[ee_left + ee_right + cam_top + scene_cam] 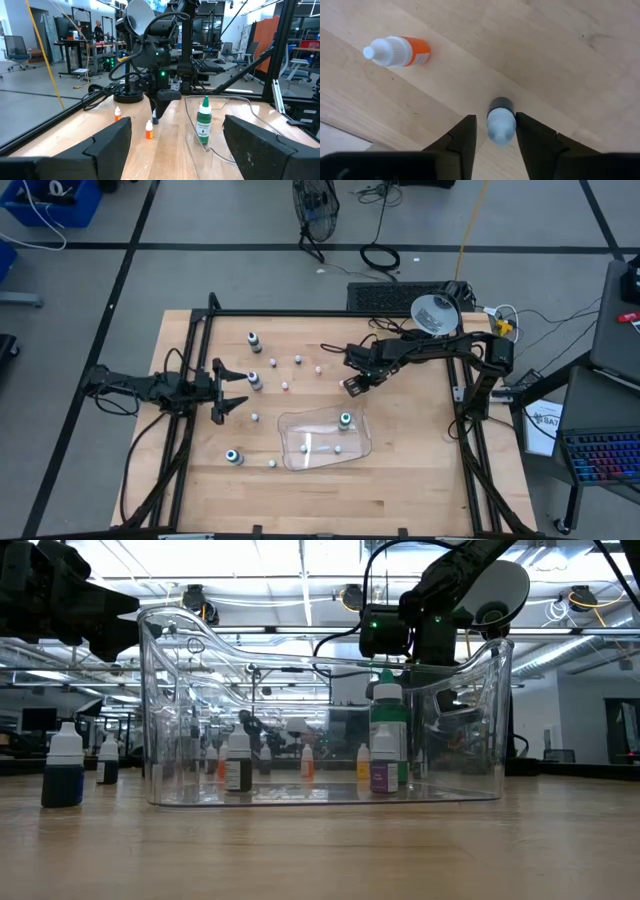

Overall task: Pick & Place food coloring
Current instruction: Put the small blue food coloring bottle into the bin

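Overhead, the right gripper point(354, 386) hangs low over the middle of the table point(420, 480), just up from the clear tray point(290, 442), while the left gripper point(228, 391) waits at the left side with its fingers spread and empty. Food coloring bottles are scattered on the wood; one teal-topped bottle point(346, 420) and two small ones already stand in the tray, and another teal-topped bottle point(233, 456) sits outside near its lower left corner.

From table height, the tray wall point(160, 710) frames a tall green bottle point(388, 730) and smaller bottles, with a dark blue bottle point(63, 772) outside to the left. Labels are too small to read.

Looking along the left wrist, the green bottle point(203, 121) carries a white label with illegible print; two orange bottles stand beyond.

Down the right wrist, the two fingers point(465, 140) straddle a small pale-capped bottle point(500, 121), a gap showing on the left side, so the jaws are not yet clamped. An orange bottle point(397, 51) lies nearby, its lettering unreadable.

I judge this the grasp step: the next move calls for closing squarely, then lifting toward the tray.
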{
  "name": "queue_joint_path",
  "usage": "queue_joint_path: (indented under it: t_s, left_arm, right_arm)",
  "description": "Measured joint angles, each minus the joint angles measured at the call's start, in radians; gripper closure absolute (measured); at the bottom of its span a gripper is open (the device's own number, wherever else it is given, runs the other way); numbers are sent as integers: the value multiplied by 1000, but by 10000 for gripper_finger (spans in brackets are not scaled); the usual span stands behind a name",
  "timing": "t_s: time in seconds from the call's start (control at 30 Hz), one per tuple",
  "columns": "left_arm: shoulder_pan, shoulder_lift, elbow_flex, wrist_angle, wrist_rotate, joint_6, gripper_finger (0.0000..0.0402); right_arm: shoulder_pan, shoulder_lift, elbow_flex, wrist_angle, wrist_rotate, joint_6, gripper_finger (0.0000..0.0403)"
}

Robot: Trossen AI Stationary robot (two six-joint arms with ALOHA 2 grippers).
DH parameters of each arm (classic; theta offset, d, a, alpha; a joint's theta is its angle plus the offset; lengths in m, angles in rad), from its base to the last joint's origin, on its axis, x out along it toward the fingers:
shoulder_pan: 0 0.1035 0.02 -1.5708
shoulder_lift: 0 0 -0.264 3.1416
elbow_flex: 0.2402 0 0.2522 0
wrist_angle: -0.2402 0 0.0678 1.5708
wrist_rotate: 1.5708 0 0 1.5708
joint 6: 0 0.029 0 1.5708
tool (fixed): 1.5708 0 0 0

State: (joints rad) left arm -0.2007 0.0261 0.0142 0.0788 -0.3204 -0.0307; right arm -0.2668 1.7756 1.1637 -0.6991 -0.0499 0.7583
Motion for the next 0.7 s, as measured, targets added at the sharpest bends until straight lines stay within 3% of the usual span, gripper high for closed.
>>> queue_joint_path:
  t_s: [0.3, 0.7]
  left_arm:
    - [0, 0, 0, 0, 0, 0, 92]
    - [0, 0, 0, 0, 0, 0, 92]
  right_arm:
    - [0, -1, 0, 16, 48, -121, 353]
    - [3, -22, -1, 102, 75, -223, 354]
